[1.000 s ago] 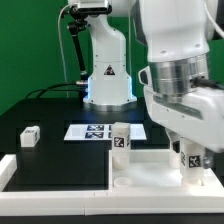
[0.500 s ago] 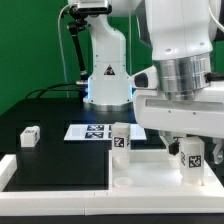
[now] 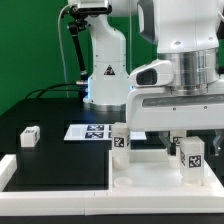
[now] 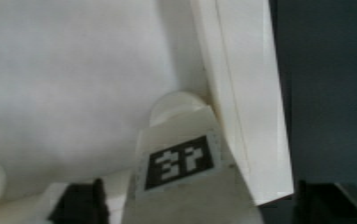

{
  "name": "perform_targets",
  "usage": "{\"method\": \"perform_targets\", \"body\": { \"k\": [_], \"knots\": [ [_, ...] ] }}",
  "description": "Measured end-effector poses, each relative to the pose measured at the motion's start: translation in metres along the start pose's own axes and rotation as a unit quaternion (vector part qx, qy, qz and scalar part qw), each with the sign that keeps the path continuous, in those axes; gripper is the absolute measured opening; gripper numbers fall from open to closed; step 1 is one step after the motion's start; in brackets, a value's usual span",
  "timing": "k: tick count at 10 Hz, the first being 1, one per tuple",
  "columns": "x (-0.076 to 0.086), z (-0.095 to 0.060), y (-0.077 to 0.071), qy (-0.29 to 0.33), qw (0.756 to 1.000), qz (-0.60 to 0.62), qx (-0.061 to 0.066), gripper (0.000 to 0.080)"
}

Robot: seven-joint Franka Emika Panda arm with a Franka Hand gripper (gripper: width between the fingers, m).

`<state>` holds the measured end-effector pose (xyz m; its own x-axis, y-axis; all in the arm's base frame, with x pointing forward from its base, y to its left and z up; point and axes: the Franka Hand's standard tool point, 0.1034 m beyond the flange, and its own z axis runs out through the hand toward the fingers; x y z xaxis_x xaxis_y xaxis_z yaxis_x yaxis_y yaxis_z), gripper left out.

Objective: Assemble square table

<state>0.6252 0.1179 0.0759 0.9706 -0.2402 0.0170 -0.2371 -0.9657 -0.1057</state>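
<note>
The white square tabletop (image 3: 150, 176) lies flat at the front of the exterior view's right. Three white tagged legs stand on it: one (image 3: 120, 139) at its far left corner, one at its far right corner, one (image 3: 191, 160) near its right side at the front. My gripper (image 3: 192, 146) hangs over the right leg, jaws open on either side of its top. In the wrist view that leg (image 4: 189, 160) rises between the dark fingertips (image 4: 81, 202), with a gap on each side, above the tabletop (image 4: 68, 80). A fourth leg (image 3: 29, 135) lies loose on the black table at the exterior view's left.
The marker board (image 3: 93, 131) lies flat behind the tabletop. White border rails (image 3: 50, 186) run along the table's front left. The robot's base (image 3: 107, 70) stands at the back, with a green backdrop behind it.
The hand has turned and risen slightly above the right leg, showing more of it. The legs and tabletop have not moved.
</note>
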Motion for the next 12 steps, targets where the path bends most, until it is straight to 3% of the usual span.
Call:
{"method": "perform_targets", "body": {
  "k": [1,2,6,7,10,12],
  "knots": [
    [-0.0001,0.0000,-0.0001,0.000,1.000,0.002,0.000,0.0378],
    [-0.0006,0.0002,-0.0011,-0.002,0.998,0.061,0.004,0.0288],
    [-0.0013,0.0003,-0.0009,-0.007,0.978,0.208,0.006,0.0289],
    [-0.0041,-0.0011,0.0000,-0.028,0.961,0.275,-0.003,0.0289],
    [0.0001,0.0013,-0.0008,-0.036,0.869,0.493,0.013,0.0290],
    [-0.0007,0.0027,-0.0072,-0.033,0.824,0.565,0.013,0.0290]
  ]
}}
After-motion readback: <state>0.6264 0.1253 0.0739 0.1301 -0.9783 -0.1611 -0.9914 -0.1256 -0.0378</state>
